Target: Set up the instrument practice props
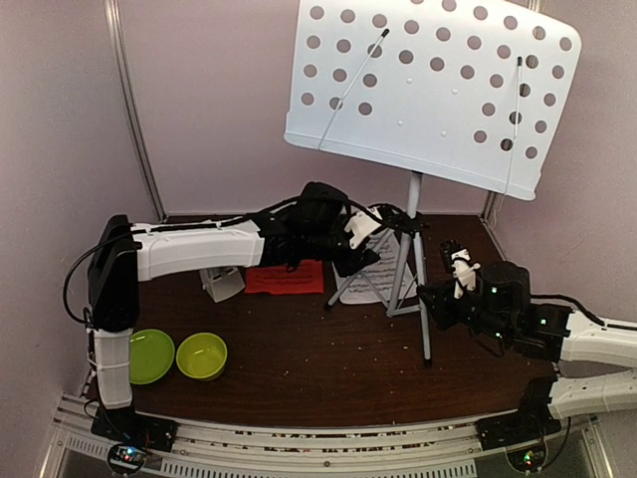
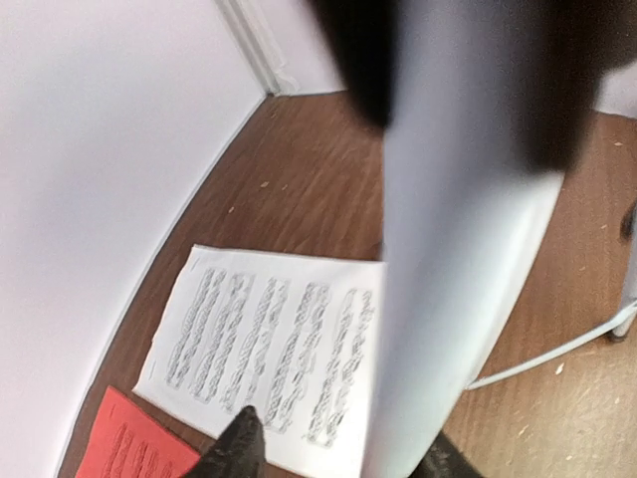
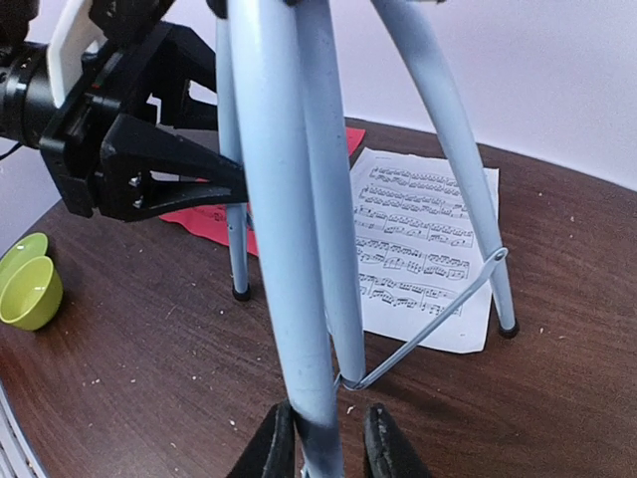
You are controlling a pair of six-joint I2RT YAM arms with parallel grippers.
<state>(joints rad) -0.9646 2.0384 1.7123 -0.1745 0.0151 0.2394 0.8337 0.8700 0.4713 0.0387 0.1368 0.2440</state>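
Toward the back right of the dark brown wood-grain table point(image 1: 299, 349) stands the grey-white tripod music stand with perforated desk point(image 1: 428, 75), upright on its three legs, with the desk tilted & high over the surface. Btwn the legs lies the white printed music sheet point(image 1: 383, 271), flat, w/ one foot of the stand at its edge. The red paper music sheet point(image 1: 286, 277) lies flat just left of it; can't tell if the two overlap. Further left, near the red one, sits the small whitish pyramid metronome point(image 1: 221, 282), partly under the left arm. The left gripper point(image 2: 338, 458) has its fingers apart on either side of the stand's pole, w/ a clear gap on one side; the pole is blurred in the wrist view. The right gripper point(image 3: 328, 443) is low on the front leg, a finger close on each side; can't tell whether it's clamped. A lime-green plastic plate and bowl sit just beside each other at front left. Pale specks dot the table. Pale lilac walls point(image 1: 199, 100) close in the back & sides, w/ a metal strip point(image 1: 134, 110) in the corner. A silver slotted rail point(image 1: 299, 438) at the near edge carries the arm bases.
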